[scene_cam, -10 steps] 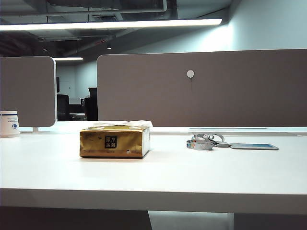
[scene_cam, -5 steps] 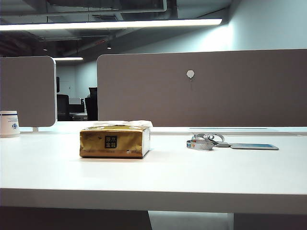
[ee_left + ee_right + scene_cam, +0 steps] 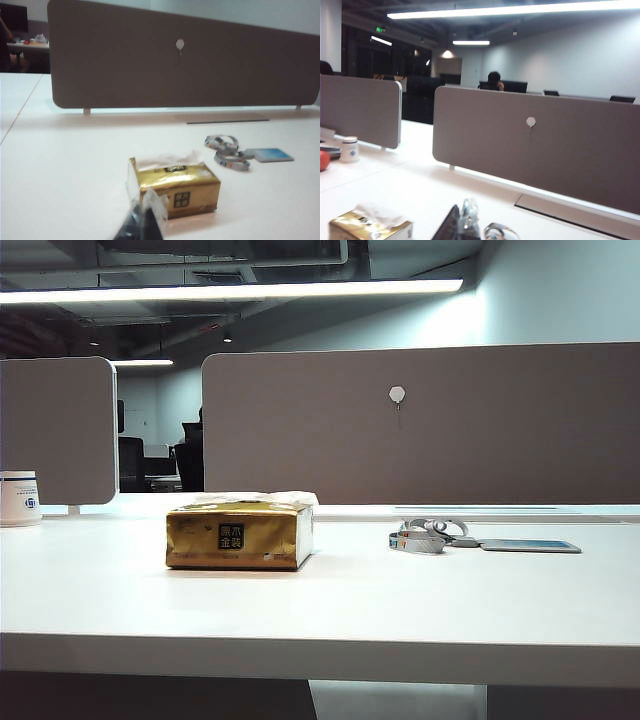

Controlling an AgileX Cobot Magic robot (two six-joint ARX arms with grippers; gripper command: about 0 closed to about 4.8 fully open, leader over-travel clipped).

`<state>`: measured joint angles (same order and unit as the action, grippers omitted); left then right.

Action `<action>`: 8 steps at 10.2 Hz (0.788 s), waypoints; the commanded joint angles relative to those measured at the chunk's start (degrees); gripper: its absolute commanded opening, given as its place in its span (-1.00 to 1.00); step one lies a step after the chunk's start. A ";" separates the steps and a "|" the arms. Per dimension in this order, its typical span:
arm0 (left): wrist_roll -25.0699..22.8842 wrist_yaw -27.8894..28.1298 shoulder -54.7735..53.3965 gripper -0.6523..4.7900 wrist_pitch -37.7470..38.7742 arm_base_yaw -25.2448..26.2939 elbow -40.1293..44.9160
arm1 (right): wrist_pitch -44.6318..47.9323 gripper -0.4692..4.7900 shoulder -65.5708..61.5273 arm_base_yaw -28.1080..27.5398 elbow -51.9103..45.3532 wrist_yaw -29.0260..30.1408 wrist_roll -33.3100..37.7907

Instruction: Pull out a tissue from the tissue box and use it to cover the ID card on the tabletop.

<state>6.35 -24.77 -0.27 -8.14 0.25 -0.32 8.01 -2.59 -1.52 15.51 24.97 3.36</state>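
While both grippers, left and right, sit clenched empty short of tissue box, nothing done, card uncovered.

Both grippers' fingers are cut off by frame edges.

Gold tissue pack and ID card lying apart on the white desk.

The tissue box is a shiny gold soft pack, resting flat on the tabletop with its small black label of gold characters facing the near edge; a white tuft of tissue pokes from the slot on top, not drawn out. Well to its right the ID card lies flat, pale blue-white face up and uncovered, its coiled grey-white lanyard with coloured marks bunched just beside it, between card and pack.
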 commanded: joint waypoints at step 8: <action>1.22 -10.16 -0.02 -0.78 -4.87 -0.02 -0.17 | 9.27 -0.43 -49.37 16.26 19.87 7.45 -8.92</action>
<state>7.38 -35.03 -0.30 -12.23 0.25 -0.32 12.08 -50.46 13.21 34.98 34.89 -4.71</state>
